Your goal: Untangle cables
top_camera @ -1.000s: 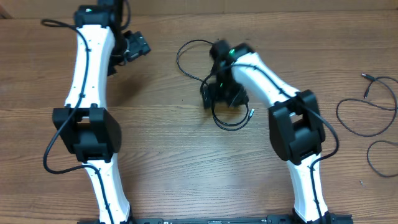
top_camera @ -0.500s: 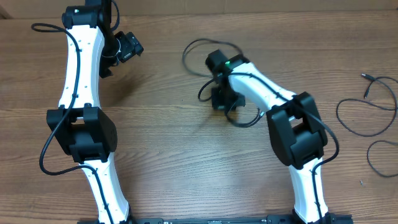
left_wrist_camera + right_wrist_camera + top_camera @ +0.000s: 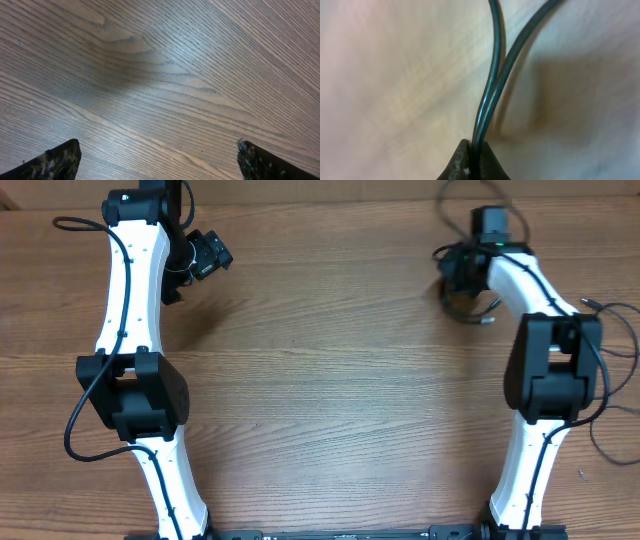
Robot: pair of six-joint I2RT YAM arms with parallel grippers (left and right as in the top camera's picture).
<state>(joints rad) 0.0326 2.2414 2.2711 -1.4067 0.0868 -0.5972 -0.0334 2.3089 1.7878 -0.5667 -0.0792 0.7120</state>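
My right gripper [image 3: 455, 280] is at the far right of the table, shut on a thin black cable [image 3: 468, 308] whose loop and small plug tip hang just below it. In the right wrist view, two strands of that cable [image 3: 492, 90] run side by side into the pinched jaws of the right gripper [image 3: 475, 150]. More cables [image 3: 565, 380] lie in loose loops at the table's right edge, partly hidden behind my right arm. My left gripper [image 3: 205, 255] is at the far left, open over bare wood, and the left wrist view shows the left gripper [image 3: 160, 162] with nothing between its fingertips.
The wooden table [image 3: 320, 380] spreads between the two arms. Thicker black cords run along both arms. The right arm's elbow [image 3: 550, 370] stands over the loops at the right edge.
The right gripper shut on the cable near the table's middle and carried it up and to the far right. The left arm shifted slightly left, then stayed still.
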